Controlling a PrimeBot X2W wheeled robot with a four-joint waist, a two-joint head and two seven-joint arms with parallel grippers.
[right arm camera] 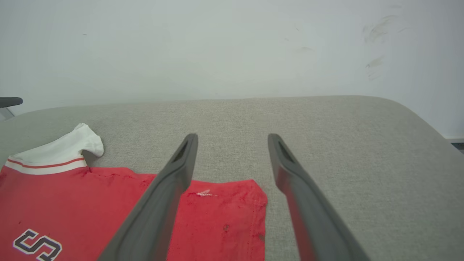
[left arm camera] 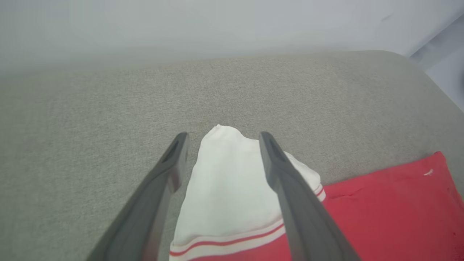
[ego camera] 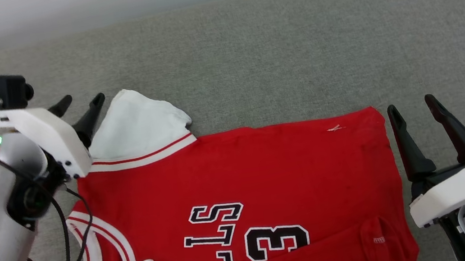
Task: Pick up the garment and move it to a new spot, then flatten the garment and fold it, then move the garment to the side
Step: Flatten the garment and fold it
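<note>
1. The red sports jersey with white short sleeves and a black white-outlined "3" (ego camera: 238,170) lies print-up on the grey woven fabric surface (ego camera: 292,40). A strip of its near edge is doubled over the lettering.
2. The left gripper (ego camera: 83,101) has its long dark fingers spread and holds nothing. It hovers over the jersey's far white sleeve (ego camera: 135,121), and in the left wrist view the sleeve lies between the two fingers.
3. The right gripper (ego camera: 411,104) is likewise spread and empty. It stands just beside the jersey's hem edge and appears not to touch it.
4. The step in hand looks like folding that sleeve in. The left gripper should come down near the sleeve's tip, pinch only the sleeve, and carry it across the striped trim onto the red body.
5. The sleeve should be laid down flat before it is let go, because a bunched sleeve would spoil later folds.
6. The right gripper could steady the hem so the body does not drag sideways.
</note>
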